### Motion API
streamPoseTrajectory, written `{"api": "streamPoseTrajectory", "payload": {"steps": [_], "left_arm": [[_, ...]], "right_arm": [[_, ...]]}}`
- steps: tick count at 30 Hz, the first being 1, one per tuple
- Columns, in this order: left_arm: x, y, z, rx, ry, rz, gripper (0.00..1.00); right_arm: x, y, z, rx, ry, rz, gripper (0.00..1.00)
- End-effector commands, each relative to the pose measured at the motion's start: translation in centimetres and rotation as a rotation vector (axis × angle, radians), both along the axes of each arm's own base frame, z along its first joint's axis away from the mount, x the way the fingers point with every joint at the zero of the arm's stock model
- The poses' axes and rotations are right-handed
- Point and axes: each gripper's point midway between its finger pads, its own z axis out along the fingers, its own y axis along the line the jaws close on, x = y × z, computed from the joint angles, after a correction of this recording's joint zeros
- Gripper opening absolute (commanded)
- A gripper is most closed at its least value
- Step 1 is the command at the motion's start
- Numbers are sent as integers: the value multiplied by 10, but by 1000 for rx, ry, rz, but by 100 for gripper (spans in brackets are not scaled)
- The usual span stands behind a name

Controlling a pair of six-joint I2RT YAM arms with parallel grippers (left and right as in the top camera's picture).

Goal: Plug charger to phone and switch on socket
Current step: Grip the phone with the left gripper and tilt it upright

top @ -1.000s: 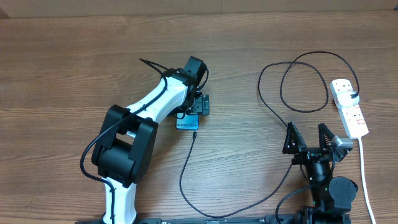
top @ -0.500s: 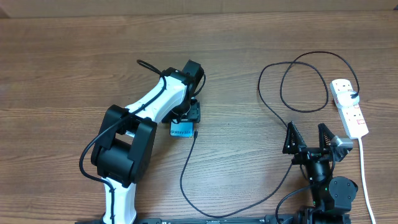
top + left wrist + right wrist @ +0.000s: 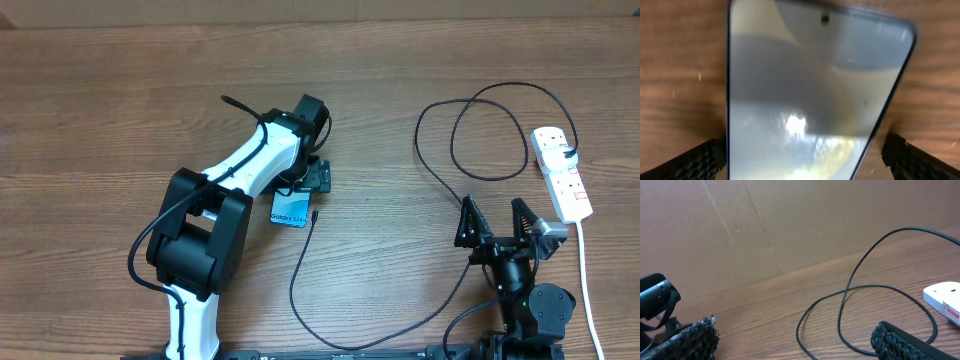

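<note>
The wooden table [image 3: 100,100] carries all items. My left gripper [image 3: 305,185] stands released at mid-table, its fingers [image 3: 700,160] spread to either side of the phone [image 3: 290,209], which lies flat, screen up, partly under it. My right gripper [image 3: 493,222] hangs released near the front right, holding nothing. The socket [image 3: 562,172] lies at the far right with a white plug [image 3: 568,153] seated in it. The charger [image 3: 440,170] loops across the table. Its tip [image 3: 314,213] rests just beside the phone, not inserted.

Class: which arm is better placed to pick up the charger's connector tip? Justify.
Probably left: the left gripper is open over the phone, with the connector tip right beside it; the right gripper sits far off.
</note>
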Motion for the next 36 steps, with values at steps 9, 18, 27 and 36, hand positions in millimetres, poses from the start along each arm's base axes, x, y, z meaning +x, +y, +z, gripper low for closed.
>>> {"api": "streamPoseTrajectory", "payload": {"steps": [9,18,27,36], "left_arm": [[-1,16,-9,30,19,10,95],[-2,17,-9,32,25,14,100],[-2,16,-9,32,23,12,96],[-13,22,-9,74,59,2,82]], "right_arm": [[0,0,-2,-4,-2,-4,100],[0,0,-2,-4,-2,-4,100],[0,0,-2,-5,-2,-4,100],[0,0,-2,-4,-2,-4,100]]}}
